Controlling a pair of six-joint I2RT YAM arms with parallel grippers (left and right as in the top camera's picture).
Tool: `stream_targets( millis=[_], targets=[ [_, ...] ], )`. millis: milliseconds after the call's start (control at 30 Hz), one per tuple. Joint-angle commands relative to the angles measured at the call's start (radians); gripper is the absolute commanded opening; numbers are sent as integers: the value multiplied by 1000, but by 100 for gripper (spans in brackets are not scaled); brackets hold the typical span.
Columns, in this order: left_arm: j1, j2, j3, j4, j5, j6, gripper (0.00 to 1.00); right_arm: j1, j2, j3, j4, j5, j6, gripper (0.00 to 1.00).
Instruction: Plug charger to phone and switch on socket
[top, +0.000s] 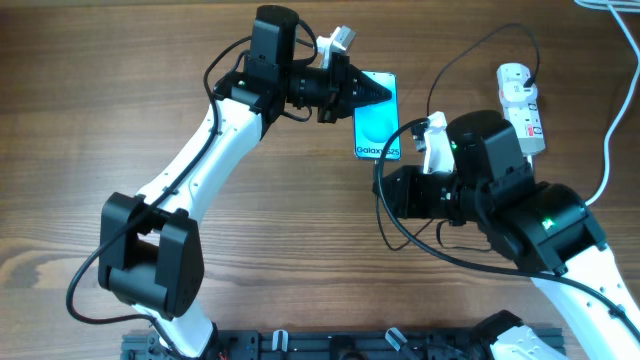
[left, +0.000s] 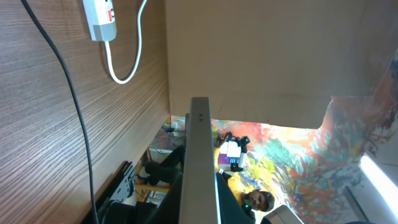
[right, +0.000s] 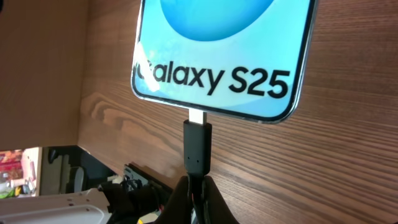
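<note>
Two arms reach over the brown counter (top: 120, 90), says Sam. What has the left one got?

The phone (top: 377, 125), says Bo. It is near the top middle of the overhead picture, with its blue screen facing up. The left gripper (top: 380, 92) comes in from the left and is clenched on its top end.

And the right one? asks Sam.

The right gripper (right: 194, 190) is squeezed tight on the charger (right: 197, 144), says Bo. In the right wrist picture the little black plug stands in the middle, just under the words on the screen. Its shiny metal end touches the phone's bottom edge, and a bit of metal shows. I cannot tell if it is pushed all the way in.

Where is the socket (top: 522, 100)? asks Sam.

At the upper right of the overhead picture, apart from the phone, says Bo. It is white with red marks. A thin black cable curves over to it from near the phone. A white cable (left: 122, 79) comes out of its end. I cannot tell if the switch is on.
</note>
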Motion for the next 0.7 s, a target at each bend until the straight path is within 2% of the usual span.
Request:
stream_targets(
  millis=[0,233,667],
  targets=[
    [-8,-36,10,6,89,46,4,-5,30,-2,13,25,-1,4],
    [-13,-36,10,6,84,60,4,-5,35,2,64,6,35,4],
    [-13,-36,10,-1,101,98,4,-7,-16,20,54,71,9,4]
  ],
)
